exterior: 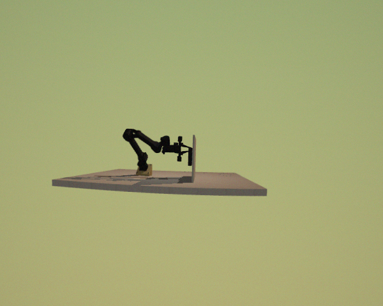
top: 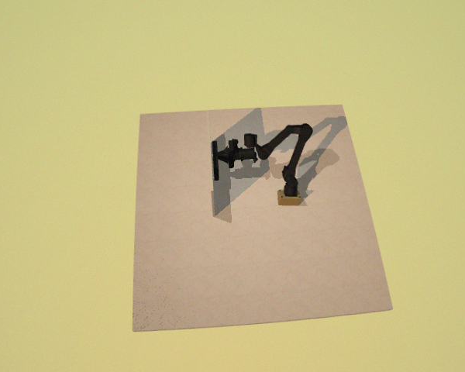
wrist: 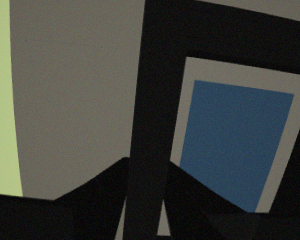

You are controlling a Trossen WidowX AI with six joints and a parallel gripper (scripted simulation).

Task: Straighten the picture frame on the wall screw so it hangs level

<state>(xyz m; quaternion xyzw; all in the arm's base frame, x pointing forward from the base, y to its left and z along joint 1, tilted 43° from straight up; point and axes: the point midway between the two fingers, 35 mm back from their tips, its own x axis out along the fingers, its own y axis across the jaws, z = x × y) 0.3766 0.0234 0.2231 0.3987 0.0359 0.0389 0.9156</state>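
In your wrist view, left to right: the wall, then the frame against it, facing you, its long axis unclear. Your gripper's fingers pinch its near-vertical left bar; the blue picture lies right of that.

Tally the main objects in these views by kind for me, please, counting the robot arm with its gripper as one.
Robot arm: 1
Picture frame: 1
Upright wall panel: 1
Yellowish base block: 1
Table top: 1
Total: 5
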